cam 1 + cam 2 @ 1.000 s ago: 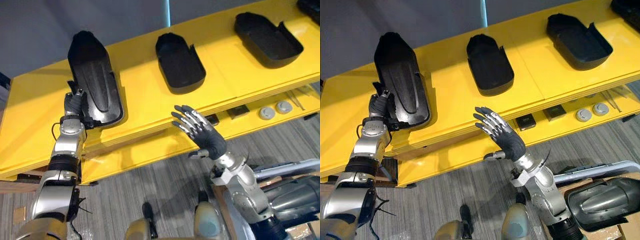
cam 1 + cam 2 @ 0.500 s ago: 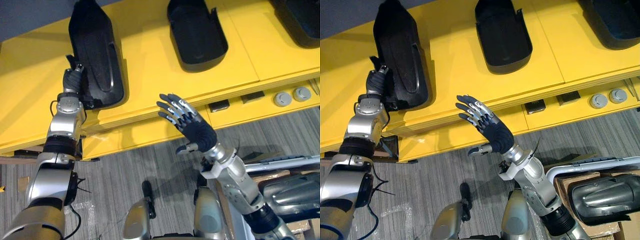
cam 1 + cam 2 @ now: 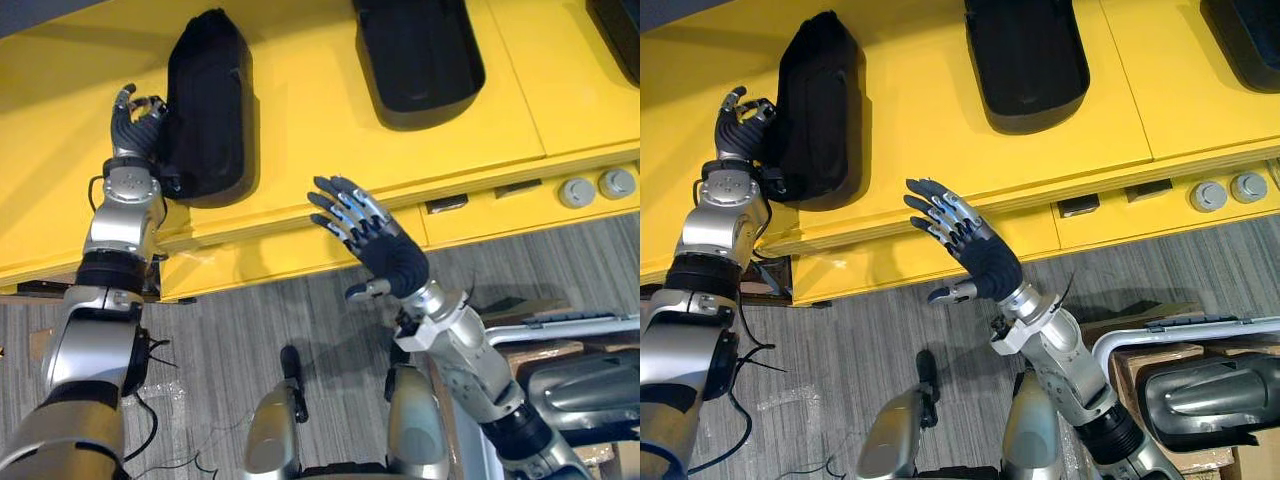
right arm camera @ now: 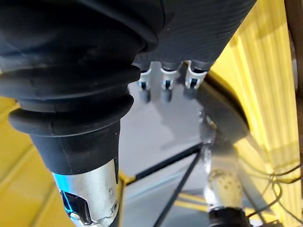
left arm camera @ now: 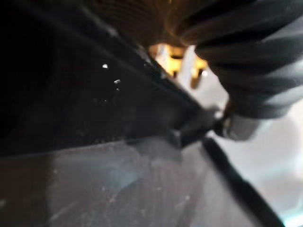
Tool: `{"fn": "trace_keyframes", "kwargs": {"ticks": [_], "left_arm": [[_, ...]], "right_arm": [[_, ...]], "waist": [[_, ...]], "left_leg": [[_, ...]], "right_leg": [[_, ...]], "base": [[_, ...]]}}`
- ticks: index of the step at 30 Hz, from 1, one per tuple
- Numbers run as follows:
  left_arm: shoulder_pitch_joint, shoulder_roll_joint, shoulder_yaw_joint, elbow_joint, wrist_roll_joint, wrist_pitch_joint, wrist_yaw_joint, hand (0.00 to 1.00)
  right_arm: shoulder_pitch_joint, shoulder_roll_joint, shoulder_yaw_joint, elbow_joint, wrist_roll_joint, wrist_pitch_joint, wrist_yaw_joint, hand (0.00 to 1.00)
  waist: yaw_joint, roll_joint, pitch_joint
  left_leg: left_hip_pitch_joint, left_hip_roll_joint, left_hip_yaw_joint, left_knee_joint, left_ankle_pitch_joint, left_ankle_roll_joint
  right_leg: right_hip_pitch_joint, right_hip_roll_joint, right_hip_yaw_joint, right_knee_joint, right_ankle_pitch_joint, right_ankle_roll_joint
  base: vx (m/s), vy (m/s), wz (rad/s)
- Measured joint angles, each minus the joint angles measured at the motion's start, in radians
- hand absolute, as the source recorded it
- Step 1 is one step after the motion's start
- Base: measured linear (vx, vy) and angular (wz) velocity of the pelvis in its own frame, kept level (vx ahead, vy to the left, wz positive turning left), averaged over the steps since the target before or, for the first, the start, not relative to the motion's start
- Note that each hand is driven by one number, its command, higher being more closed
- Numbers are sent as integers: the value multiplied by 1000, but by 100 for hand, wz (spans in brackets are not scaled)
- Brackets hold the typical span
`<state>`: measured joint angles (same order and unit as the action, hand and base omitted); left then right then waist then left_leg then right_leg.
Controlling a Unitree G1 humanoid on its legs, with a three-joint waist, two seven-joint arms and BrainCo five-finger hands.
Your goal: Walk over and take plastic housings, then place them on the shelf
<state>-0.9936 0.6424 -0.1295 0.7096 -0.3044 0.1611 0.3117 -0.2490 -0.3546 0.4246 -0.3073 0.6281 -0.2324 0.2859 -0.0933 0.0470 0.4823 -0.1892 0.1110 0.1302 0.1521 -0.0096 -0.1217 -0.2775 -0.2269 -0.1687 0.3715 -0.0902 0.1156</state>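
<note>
Lying lengthwise on the yellow shelf (image 3: 300,120), the plastic housing (image 3: 205,105) shows its hollow black inside. The left hand (image 3: 133,125) sits against the housing's left flank. I cannot tell whether it grips or merely touches, since the contact is hidden and the left wrist view gives just a dark blurred surface, probably that shell. The right hand (image 3: 385,255) hangs before the shelf's front edge, spread wide, holding nothing. Further right on the top board, a second housing (image 3: 420,60) is cut off at its far end and a third housing (image 3: 1250,25) shows as a corner. 2 grey discs (image 3: 578,191) rest on the lower board.
</note>
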Motion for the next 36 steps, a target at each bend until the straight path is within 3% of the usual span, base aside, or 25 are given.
{"fn": "trace_keyframes", "kwargs": {"ticks": [7,8,12,16,18,23,24,27,28,33,36], "left_arm": [[-5,0,-6,29,-6,17,74,0],[-17,0,-7,36,-14,11,107,0],[-66,2,-2,62,-52,-21,169,0],[-68,19,-1,59,-51,-59,168,0],[-67,19,-1,46,-51,-83,163,0],[-60,19,0,-39,-58,-133,136,0],[-34,19,22,-83,-85,-164,114,0],[25,20,65,-179,-92,-212,71,0],[77,20,91,-254,-102,-231,41,100],[408,-2,233,-624,-169,-295,-69,100],[684,-122,322,-827,-191,-311,-120,100]], "right_arm": [[20,3,-1,1,-13,-22,-5,0],[41,3,-3,-1,-14,-43,-3,0],[85,13,-7,-1,-13,-53,11,0],[95,39,-13,-1,-13,-54,46,0],[114,51,-14,-1,-13,-54,60,0],[173,64,-8,0,-78,-72,62,0],[187,66,-1,0,-132,-77,56,0],[188,78,0,2,-153,-82,35,0],[193,78,1,3,-169,-87,24,0],[228,81,0,9,-214,-86,-48,0],[296,82,-5,18,-217,-82,-74,0]], "waist": [[-5,-6,2],[-6,-12,1],[-7,-24,-3],[-25,-42,-19],[-31,-51,-58],[-29,-51,-135],[-28,-47,-193],[-26,-41,-211],[-25,-32,-246],[-3,6,-291],[16,25,-323]], "left_leg": [[30,4,15,-5,0,0],[33,4,19,-6,0,0],[43,4,27,-16,0,0],[110,2,50,-47,0,0],[127,4,61,-68,0,0],[192,3,74,-108,0,0],[198,3,74,-116,0,0],[259,4,74,-140,0,0],[259,3,72,-151,0,0],[288,2,42,-160,0,0],[290,3,14,-161,0,0]], "right_leg": [[32,7,8,-30,16,3],[35,7,10,-35,18,4],[43,11,18,-54,31,5],[93,15,35,-82,35,9],[105,20,37,-103,38,12],[179,27,32,-169,50,21],[195,29,27,-195,55,23],[259,32,9,-221,57,23],[264,33,2,-235,58,24],[326,33,-35,-268,59,26],[360,33,-76,-287,58,27]], "base": [[2,0,-6],[0,12,-5],[1,7,-6],[38,12,-19],[56,3,-10],[98,17,-6],[137,11,0],[82,5,2],[51,5,10],[35,-5,18],[-3,-16,30]]}}
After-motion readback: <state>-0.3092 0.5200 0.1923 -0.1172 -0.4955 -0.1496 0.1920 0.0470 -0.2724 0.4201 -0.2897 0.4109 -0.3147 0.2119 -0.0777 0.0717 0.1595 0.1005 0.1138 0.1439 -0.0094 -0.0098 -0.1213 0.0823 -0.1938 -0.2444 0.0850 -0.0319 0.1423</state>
